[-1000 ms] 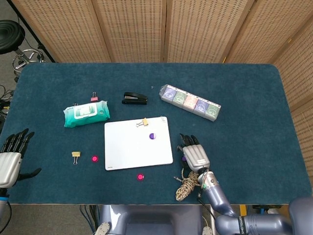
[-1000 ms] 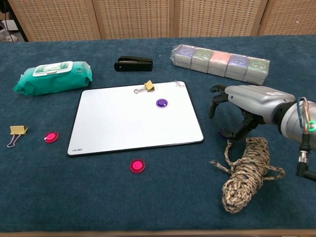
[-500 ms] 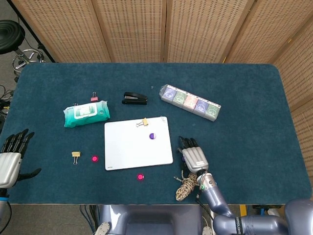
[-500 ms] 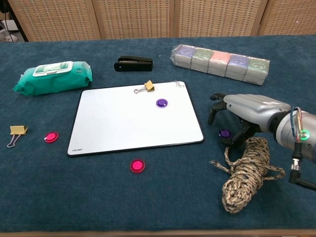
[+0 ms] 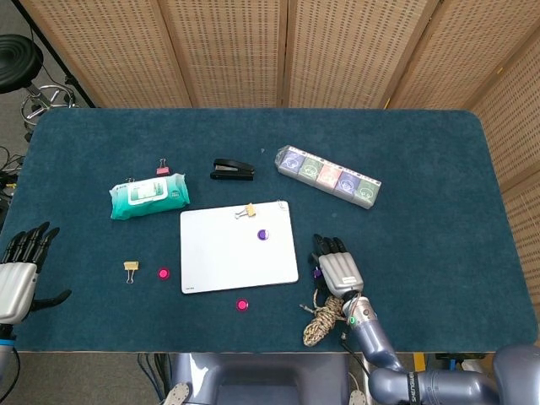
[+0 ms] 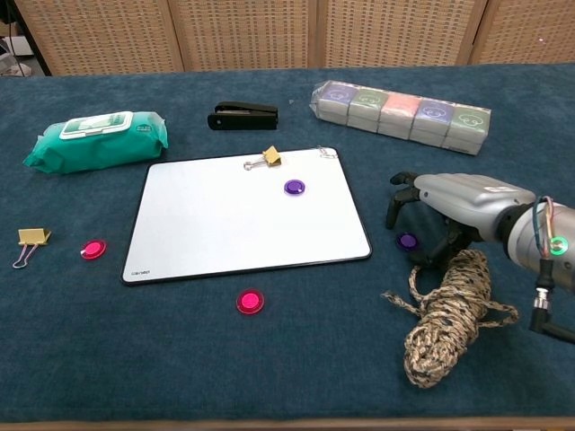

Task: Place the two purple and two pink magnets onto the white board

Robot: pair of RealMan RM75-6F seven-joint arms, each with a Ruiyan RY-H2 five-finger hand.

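Note:
The white board lies mid-table with one purple magnet on its upper right part. The second purple magnet lies on the blue cloth right of the board. My right hand arches over the cloth just right of it, fingers curved down and apart, holding nothing. Two pink magnets sit on the cloth, one left of the board and one below it. My left hand hovers spread at the table's left edge.
A coiled rope lies directly beneath my right hand. A wipes pack, a black stapler and a row of wrapped boxes line the back. Yellow binder clips sit on the board's top edge and at far left.
My right hand has sunk lower and shifted slightly right, so the purple magnet now shows fully beside its fingertips. The left hand has not moved.

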